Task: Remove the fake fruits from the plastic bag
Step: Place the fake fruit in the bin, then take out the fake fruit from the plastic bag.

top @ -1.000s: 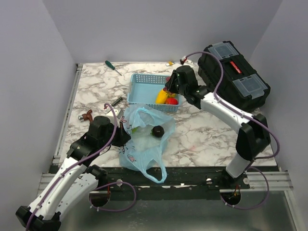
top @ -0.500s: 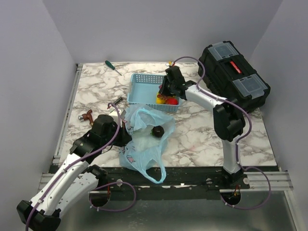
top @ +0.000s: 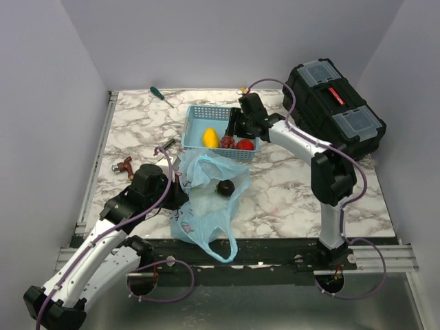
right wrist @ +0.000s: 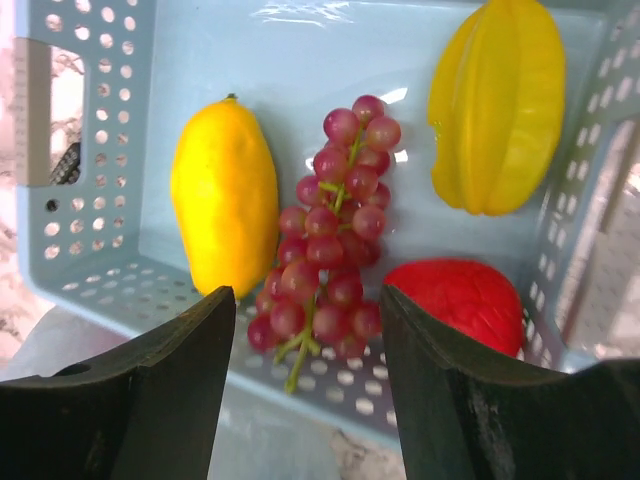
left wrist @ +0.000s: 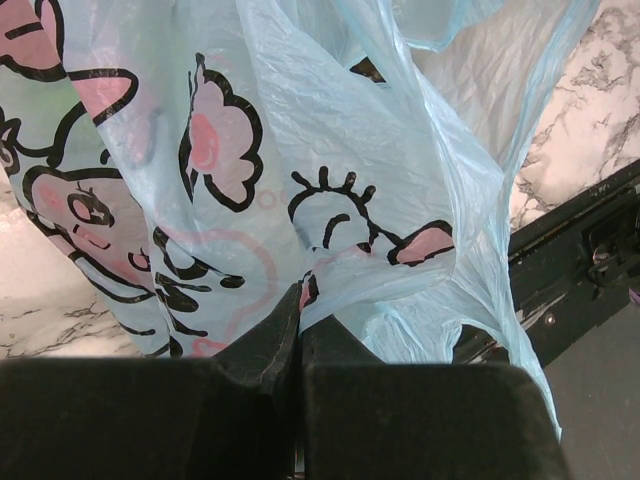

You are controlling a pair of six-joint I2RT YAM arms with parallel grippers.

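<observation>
The light-blue plastic bag (top: pixel 206 206) with a pink cartoon print lies at the table's front. My left gripper (left wrist: pixel 300 318) is shut on a fold of the plastic bag (left wrist: pixel 250 150). A dark plum (top: pixel 224 186) shows inside the bag's mouth. My right gripper (right wrist: pixel 305 292) hangs open over the blue mesh basket (right wrist: pixel 90 150), holding nothing. Below it lie an oval yellow fruit (right wrist: pixel 222 195), purple grapes (right wrist: pixel 335 230), a yellow star fruit (right wrist: pixel 497 105) and a red fruit (right wrist: pixel 455 300). From above, the yellow fruit (top: pixel 210 137) and red fruit (top: pixel 244 144) show in the basket (top: pixel 199 113).
A black toolbox (top: pixel 335 106) stands at the back right, close behind the right arm. A green-handled screwdriver (top: pixel 161 95) lies at the back left. A small red-brown clamp (top: pixel 124 165) and a dark metal part (top: pixel 167 144) lie left of the bag.
The right gripper's jaws have opened over the basket. The oval yellow fruit now lies further left in the basket. The left gripper still pinches the bag.
</observation>
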